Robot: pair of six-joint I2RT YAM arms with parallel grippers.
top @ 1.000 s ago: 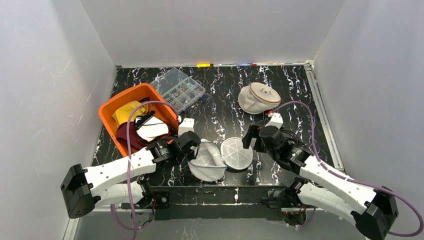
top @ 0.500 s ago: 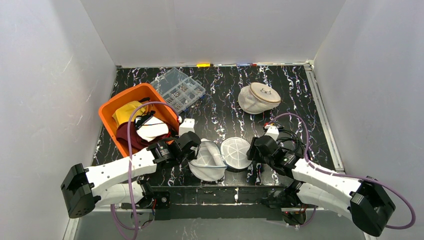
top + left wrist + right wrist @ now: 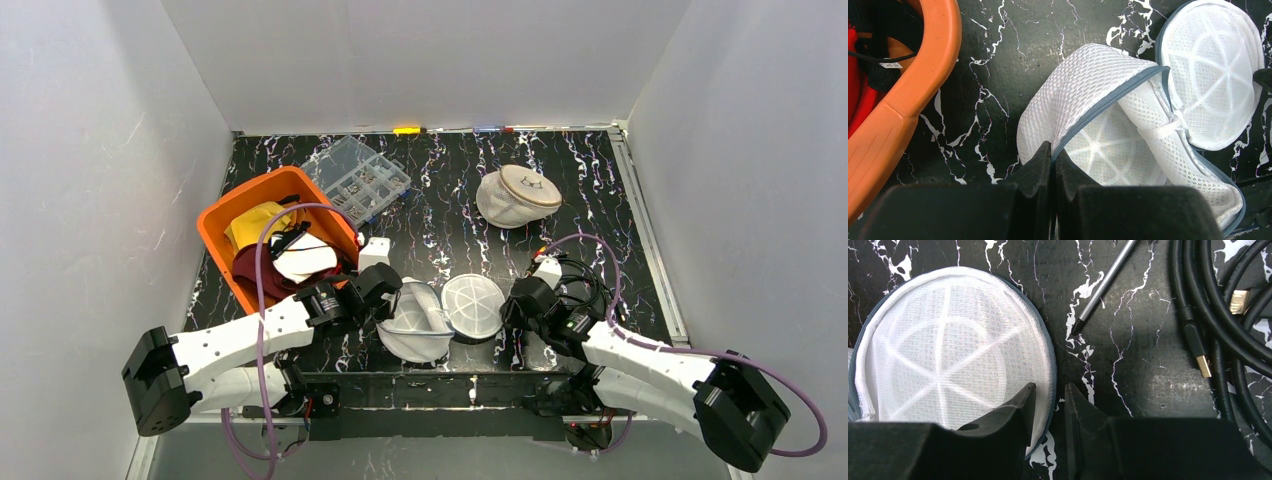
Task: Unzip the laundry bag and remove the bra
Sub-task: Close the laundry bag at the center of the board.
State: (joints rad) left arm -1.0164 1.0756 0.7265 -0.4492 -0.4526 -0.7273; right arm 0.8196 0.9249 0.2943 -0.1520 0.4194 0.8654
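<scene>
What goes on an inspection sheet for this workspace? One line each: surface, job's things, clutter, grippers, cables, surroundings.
Surface: black, white-veined table.
Job's things: white mesh laundry bag, unzipped, its round lid lying flat beside it; bra not made out.
Clutter: orange basket of clothes, clear compartment box, second mesh bag.
Grippers: left gripper shut on the bag's zip edge; right gripper, jaws apart astride the lid's rim.
Cables: purple cables loop off both arms; black cables by right gripper.
Surroundings: white walls on three sides.

Right hand [image 3: 1049,392] lower, narrower, at laundry bag [image 3: 948,350] rim.
</scene>
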